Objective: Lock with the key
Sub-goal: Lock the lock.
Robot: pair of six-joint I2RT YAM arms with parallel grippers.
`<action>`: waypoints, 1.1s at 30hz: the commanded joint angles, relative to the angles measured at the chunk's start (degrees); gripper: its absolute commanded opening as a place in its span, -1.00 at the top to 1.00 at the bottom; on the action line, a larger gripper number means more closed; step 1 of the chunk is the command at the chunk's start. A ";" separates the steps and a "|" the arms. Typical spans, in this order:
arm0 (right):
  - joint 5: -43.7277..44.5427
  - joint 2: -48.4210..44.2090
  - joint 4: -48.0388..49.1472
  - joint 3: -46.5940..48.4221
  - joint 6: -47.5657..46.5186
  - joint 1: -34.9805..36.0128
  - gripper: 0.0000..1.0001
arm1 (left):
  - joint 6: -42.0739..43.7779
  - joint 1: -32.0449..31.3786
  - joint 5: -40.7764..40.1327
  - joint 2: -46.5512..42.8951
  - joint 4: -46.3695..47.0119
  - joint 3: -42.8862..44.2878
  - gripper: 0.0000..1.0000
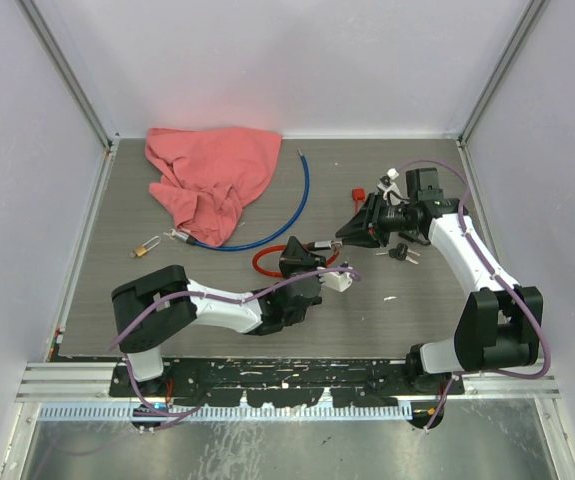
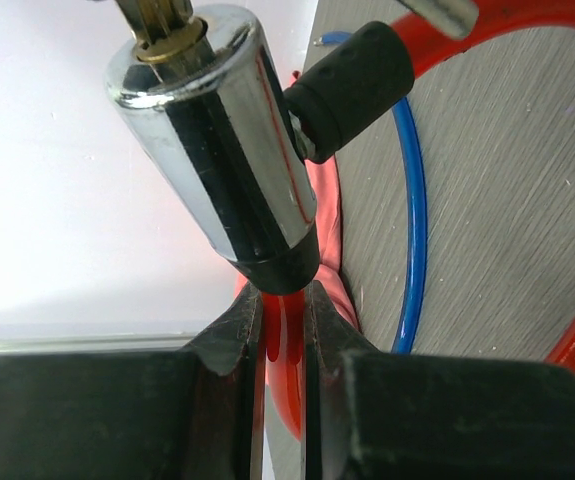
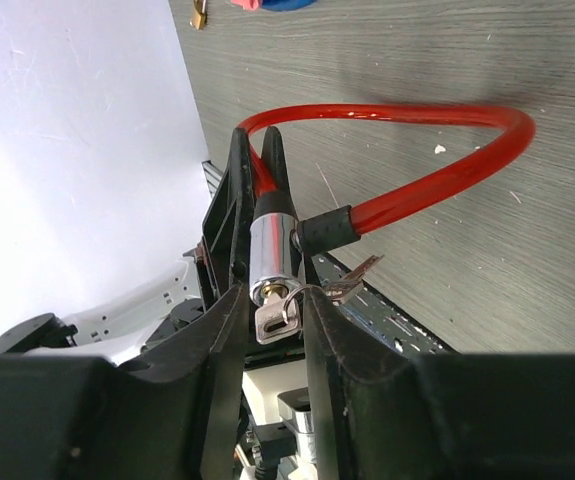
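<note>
One chrome-cylinder red cable lock (image 2: 217, 140), its cable clenched in the left pincer (image 2: 282, 300) just below the cylinder. One silver key (image 3: 279, 322) sits between the jaws of the right pincer (image 3: 272, 300); whether they grasp it, I cannot tell.

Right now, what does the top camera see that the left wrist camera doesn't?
Only the top camera: the little padlock, the loose keys and the right gripper. Only the left wrist camera: the brass keyhole on the shiny lock, close up. Both: the red cable, blue cable and pink cloth.
</note>
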 commanded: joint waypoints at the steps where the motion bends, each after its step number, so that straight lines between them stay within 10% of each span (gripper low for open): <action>1: 0.83 -0.07 2.26 0.62 1.16 0.18 0.36 | -1.09 -0.12 0.05 1.19 -3.74 -0.17 1.00; 13: 1.69 -0.56 2.59 2.76 -5.21 0.36 0.74 | -3.30 -0.07 1.54 0.66 -6.34 0.48 1.00; 33: -3.44 -0.99 -8.23 3.40 -9.27 -2.29 0.06 | -4.43 0.41 1.55 0.37 -7.11 0.30 1.00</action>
